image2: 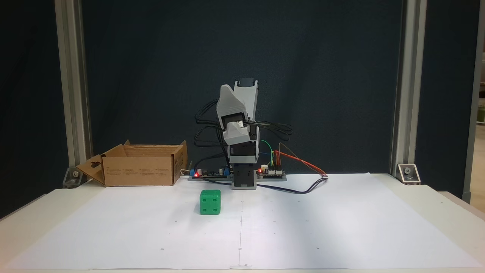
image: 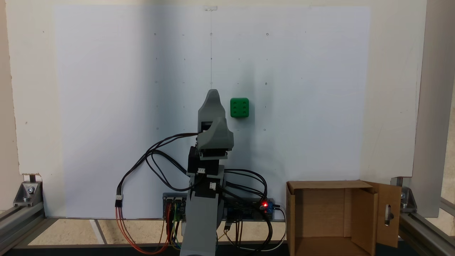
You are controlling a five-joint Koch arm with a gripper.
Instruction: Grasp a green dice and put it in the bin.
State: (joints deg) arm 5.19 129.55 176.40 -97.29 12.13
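Note:
The green dice (image: 239, 107) lies on the white paper sheet with six pips facing up. In the fixed view from the front, the green dice (image2: 210, 202) sits just left of the arm's base. My grey gripper (image: 213, 96) is held out in front of the arm's base, apart from the dice, which lies a little to the right of its tip. From the front the gripper (image2: 233, 134) hangs above the base, its jaws one behind the other, nothing visibly held. The bin (image: 323, 184), a brown cardboard box with open flaps, stands at the lower right; from the front the bin (image2: 140, 170) is at left.
Control boards (image2: 271, 172) and loose cables (image: 156, 156) lie around the arm's base. Aluminium frame posts (image2: 70, 91) stand at the table's corners. One bin flap (image: 388, 213) with a slot cutout hangs outward. The white sheet (image2: 341, 227) spreads wide around the dice.

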